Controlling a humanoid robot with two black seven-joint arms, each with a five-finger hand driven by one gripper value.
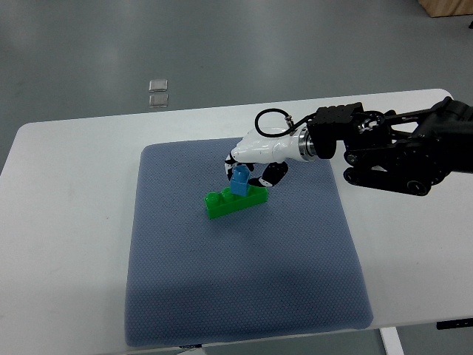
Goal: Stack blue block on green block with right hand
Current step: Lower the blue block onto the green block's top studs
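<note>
Where one white table (66, 148) carries one grey-blue mat (244, 288), one right hand (251, 159) curls its fingers around the one blue block (239, 180), which touches the top of the one green block (236, 201).

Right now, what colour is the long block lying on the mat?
Green, clearest in the top view.

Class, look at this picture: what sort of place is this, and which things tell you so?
Probably a robotics lab or test room: a white table with a blue mat on a grey floor, and a robot hand working with toy blocks.
</note>
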